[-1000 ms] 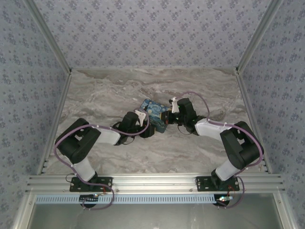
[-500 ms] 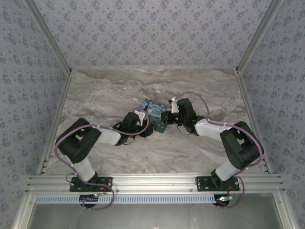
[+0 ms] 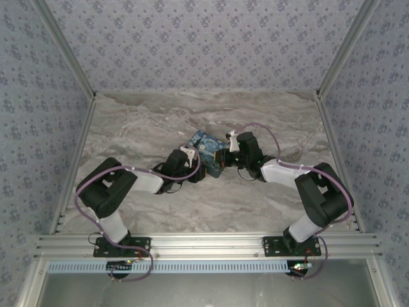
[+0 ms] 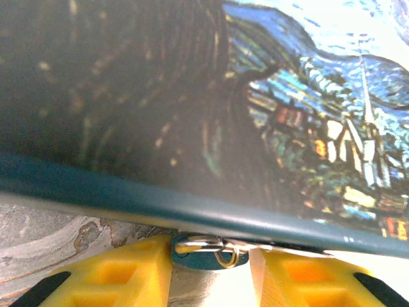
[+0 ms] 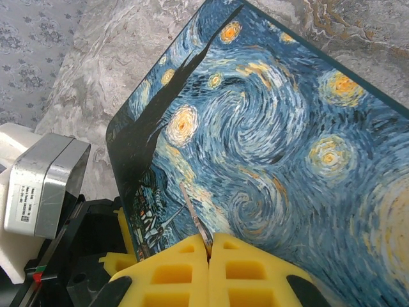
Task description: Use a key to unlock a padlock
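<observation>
The tiny teal padlock (image 4: 206, 258) with its metal shackle (image 4: 199, 243) hangs at the front edge of the starry-night box (image 4: 268, 128). My left gripper (image 4: 209, 272) is closing on the padlock, a yellow finger (image 4: 128, 275) on each side. In the right wrist view, the slender grey key (image 5: 194, 214) sticks out over the box lid (image 5: 275, 147), pinched in my shut right gripper (image 5: 209, 246). From above, the left gripper (image 3: 206, 170) and right gripper (image 3: 224, 157) meet at the near corner of the box (image 3: 206, 144).
The box lies mid-table on the marble top (image 3: 140, 128). The left arm's wrist camera (image 5: 45, 185) and black gripper body (image 5: 83, 256) sit close below-left of the key. Patterned walls (image 3: 38, 128) enclose the table on three sides.
The left arm has shifted very slightly; both grippers and the box stay almost where they were.
</observation>
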`<act>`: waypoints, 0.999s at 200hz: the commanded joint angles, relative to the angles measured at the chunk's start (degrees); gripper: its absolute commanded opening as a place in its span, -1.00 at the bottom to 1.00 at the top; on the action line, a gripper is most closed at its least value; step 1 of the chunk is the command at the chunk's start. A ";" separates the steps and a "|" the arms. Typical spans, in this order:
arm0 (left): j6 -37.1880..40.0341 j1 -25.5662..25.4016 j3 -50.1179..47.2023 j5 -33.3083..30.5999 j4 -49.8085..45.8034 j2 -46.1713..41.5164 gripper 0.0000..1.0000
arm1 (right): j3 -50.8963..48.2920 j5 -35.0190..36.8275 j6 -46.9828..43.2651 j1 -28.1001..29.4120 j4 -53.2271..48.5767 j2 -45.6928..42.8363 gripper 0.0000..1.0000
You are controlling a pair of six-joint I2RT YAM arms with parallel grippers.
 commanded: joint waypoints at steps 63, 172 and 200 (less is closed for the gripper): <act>-1.29 -0.66 2.28 -1.34 -0.05 1.19 -0.40 | -0.96 -0.26 -0.30 1.24 -3.99 0.62 -1.00; -8.99 -1.34 1.89 1.03 0.61 -1.21 -0.48 | -3.09 4.71 -8.84 0.48 -9.74 -11.66 -1.00; -12.26 -2.07 3.45 1.58 -2.01 -2.10 -0.48 | -7.99 7.23 -11.88 1.68 -11.37 -16.88 -1.00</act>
